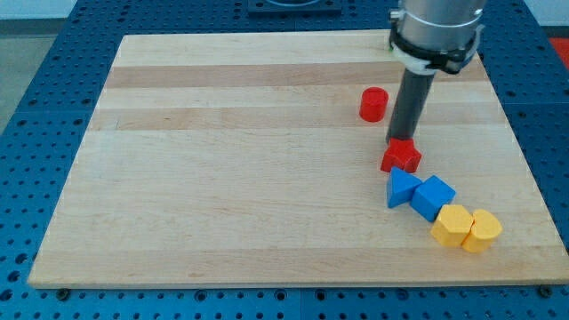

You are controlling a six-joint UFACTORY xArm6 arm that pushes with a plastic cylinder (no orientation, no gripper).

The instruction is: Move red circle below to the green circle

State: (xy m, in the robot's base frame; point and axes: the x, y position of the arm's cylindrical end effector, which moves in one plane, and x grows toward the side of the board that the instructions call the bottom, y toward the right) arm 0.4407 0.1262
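The red circle [374, 104], a short cylinder, stands on the wooden board [222, 160] at the view's upper right. My tip [403, 140] is below and to the right of it, apart from it, and rests against the top edge of a red star-shaped block [401, 157]. No green circle shows in the camera view; the arm's body covers the board's top right corner.
Below the red star, a blue triangle [401, 188] and a blue cube [433, 197] touch each other. A yellow hexagon [452, 225] and a yellow heart-shaped block [483, 231] sit near the board's lower right corner.
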